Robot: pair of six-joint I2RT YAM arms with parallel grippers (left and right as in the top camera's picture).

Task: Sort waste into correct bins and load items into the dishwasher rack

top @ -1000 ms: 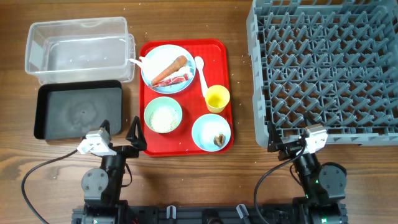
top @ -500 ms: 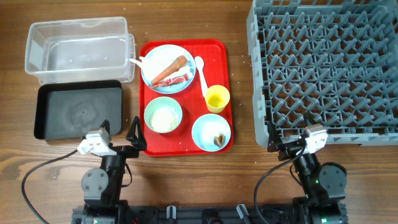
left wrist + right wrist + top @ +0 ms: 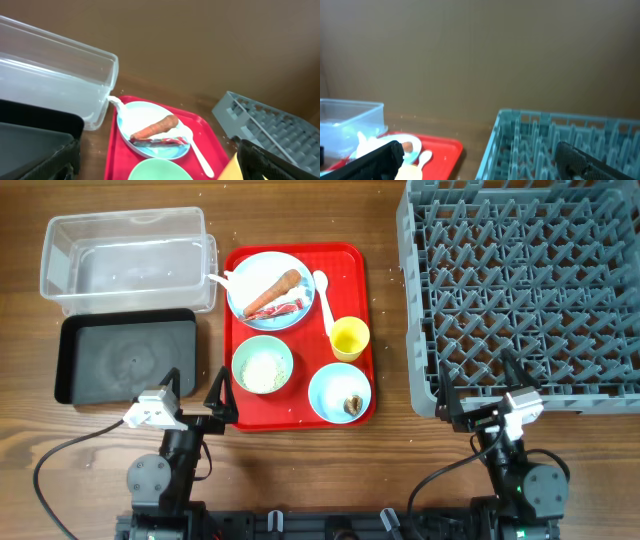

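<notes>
Both claws gape wide and empty: the left claw (image 3: pixel 194 386) at lower left beside the black tray (image 3: pixel 100 365), the right claw (image 3: pixel 478 388) at the near edge of the dishwasher rack (image 3: pixel 520 270), lower right. The carrot (image 3: pixel 276 288) lies on the plate (image 3: pixel 250 272) on the red tray (image 3: pixel 348 270), upper middle, with the wrapper (image 3: pixel 287 307) against it and hard to make out. The left wrist view cuts off a bowl (image 3: pixel 160 170) at its bottom edge. Since a second ago the right claw has swung rightward.

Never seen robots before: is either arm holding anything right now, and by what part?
Nothing is held. The left gripper and the right gripper both stand open and empty.
</notes>
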